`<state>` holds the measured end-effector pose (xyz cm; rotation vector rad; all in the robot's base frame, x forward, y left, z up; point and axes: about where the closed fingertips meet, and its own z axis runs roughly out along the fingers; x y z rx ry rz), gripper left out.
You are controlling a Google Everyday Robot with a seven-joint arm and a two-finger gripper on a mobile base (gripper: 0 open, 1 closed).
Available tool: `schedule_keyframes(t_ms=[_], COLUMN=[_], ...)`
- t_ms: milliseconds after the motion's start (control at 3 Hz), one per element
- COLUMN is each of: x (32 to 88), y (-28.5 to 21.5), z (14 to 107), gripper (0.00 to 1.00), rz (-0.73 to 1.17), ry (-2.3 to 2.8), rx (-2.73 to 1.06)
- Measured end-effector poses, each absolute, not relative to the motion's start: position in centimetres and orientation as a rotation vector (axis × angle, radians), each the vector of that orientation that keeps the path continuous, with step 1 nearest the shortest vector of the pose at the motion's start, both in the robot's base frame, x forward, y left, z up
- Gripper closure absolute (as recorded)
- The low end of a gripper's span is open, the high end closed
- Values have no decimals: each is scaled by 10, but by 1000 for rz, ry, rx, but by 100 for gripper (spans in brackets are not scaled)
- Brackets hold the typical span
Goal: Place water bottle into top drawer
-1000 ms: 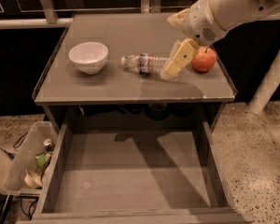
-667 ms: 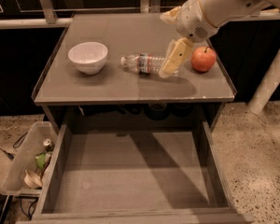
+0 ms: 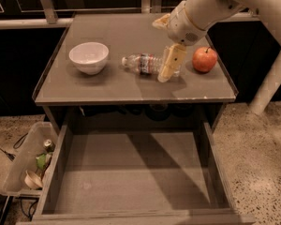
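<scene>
**Water bottle** [image 3: 143, 63]: clear, ribbed, with a white cap and a red-and-blue label. It lies on its side on the desk [image 3: 107, 90], right of centre, cap toward the left edge and base toward the right edge.

**Gripper** [image 3: 170, 65]: hangs at the bottle's base end, at or just over it. It is fully open and has hold of nothing.

**Step in hand (judged):** securing the bottle. Grip across the ribbed body rather than the rounded end, because a bottle on its side is likely to roll. Lift clear of the front edge before lowering.

**Top drawer** [image 3: 131, 172]: pulled out below the front edge, its flat grey bottom showing. It leaves wide room for a central release.

**Apple** [image 3: 204, 59]: just beside the gripper, toward the right edge. Avoid nudging it.

**White bowl** [image 3: 88, 57]: near the left edge, well apart.

**Trash bin** [image 3: 18, 163]: on the floor left of the drawer. It is not the target.
</scene>
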<state>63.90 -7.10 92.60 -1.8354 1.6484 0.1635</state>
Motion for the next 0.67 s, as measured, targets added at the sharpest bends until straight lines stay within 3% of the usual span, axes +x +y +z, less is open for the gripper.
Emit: schedule_keyframes(t_ms=[667], x=[662], y=[-65], z=[888], gripper=[0], rz=[151], ry=[1712], rx=[-1891])
